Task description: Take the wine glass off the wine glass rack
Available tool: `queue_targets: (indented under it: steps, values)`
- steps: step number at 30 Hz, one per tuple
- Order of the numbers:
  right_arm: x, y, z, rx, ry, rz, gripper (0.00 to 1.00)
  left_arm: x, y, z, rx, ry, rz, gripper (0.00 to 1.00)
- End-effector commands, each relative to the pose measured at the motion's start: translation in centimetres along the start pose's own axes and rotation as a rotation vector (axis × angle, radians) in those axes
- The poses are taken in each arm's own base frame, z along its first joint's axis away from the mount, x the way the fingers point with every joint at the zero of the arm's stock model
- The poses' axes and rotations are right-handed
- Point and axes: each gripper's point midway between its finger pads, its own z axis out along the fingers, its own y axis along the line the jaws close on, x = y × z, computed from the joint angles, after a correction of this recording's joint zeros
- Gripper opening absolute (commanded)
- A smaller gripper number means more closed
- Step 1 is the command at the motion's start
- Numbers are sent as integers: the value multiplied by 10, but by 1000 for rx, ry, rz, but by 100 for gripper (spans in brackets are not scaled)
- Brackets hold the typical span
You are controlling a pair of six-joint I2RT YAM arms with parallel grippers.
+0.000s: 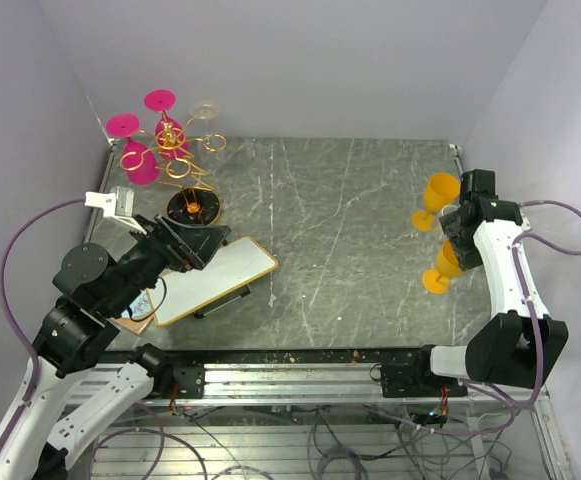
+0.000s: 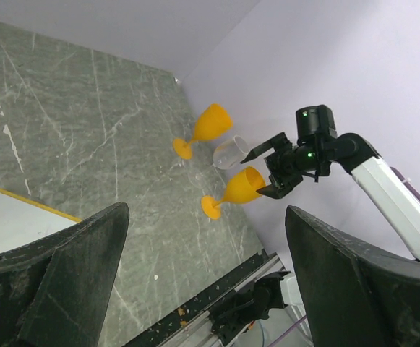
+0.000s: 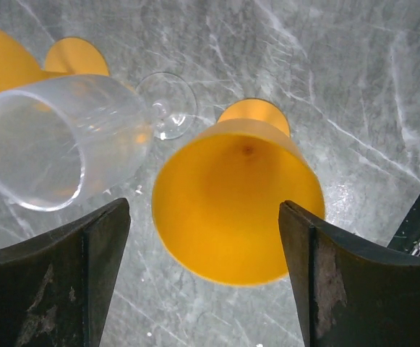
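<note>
The gold wire wine glass rack (image 1: pixel 186 168) on its round black base (image 1: pixel 192 208) stands at the back left. Pink wine glasses (image 1: pixel 140 160) and a clear one (image 1: pixel 204 111) hang on it. My left gripper (image 1: pixel 208 243) is open just in front of the base and holds nothing (image 2: pixel 206 289). At the right, an orange wine glass (image 3: pixel 238 202) stands on the table with its mouth facing up between the open jaws of my right gripper (image 3: pixel 206 289). The fingers (image 3: pixel 340 275) stand clear of it. This glass also shows from above (image 1: pixel 440 270).
A second orange glass (image 1: pixel 440 190) and a clear glass (image 3: pixel 58 137) sit close behind the right gripper, near the right wall. A white board (image 1: pixel 215 278) lies under the left arm. The metal rail (image 1: pixel 300 375) runs along the near edge.
</note>
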Motion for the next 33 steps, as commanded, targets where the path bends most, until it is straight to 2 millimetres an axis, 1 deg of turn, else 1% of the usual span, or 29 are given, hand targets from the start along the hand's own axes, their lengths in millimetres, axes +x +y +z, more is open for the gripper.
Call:
queue_targets:
  steps: [1,4,5,8,11,14,17,19,22,24,26,28,29,31,33]
  values:
    - [-18,3,-33,-64,-21,15,86,-8,-12,6,36,-8,-11,99]
    - [-25,12,-51,-150,-26,3,98,-1,-11,15,40,18,-41,99]
    - [-27,14,-58,-179,-32,1,99,2,-10,17,38,24,-53,99]
    - [-33,18,-75,-248,-49,-9,100,9,-2,25,15,39,-84,99]
    - [-35,29,-85,-314,-56,-85,100,16,3,31,-3,60,-105,99]
    - [-36,45,-93,-370,-59,-213,100,23,6,38,-3,85,-123,99]
    - [-28,64,-101,-450,-65,-399,100,29,8,48,-9,113,-134,99]
    - [-18,77,-113,-513,-102,-553,99,31,10,57,-21,128,-133,99]
    - [-8,84,-131,-573,-167,-700,100,30,11,69,-33,139,-120,99]
    - [3,86,-148,-657,-205,-788,100,26,9,80,-34,143,-106,99]
    - [23,88,-164,-788,-206,-873,99,24,7,91,-32,153,-94,99]
    - [45,91,-189,-980,-196,-944,99,21,5,102,-21,162,-77,99]
    - [59,90,-201,-1081,-163,-982,100,18,0,108,1,172,-68,99]
    - [75,89,-213,-1191,-122,-1020,100,13,-4,118,25,211,-37,99]
    - [86,86,-220,-1264,-86,-1053,100,2,-6,127,28,218,-9,99]
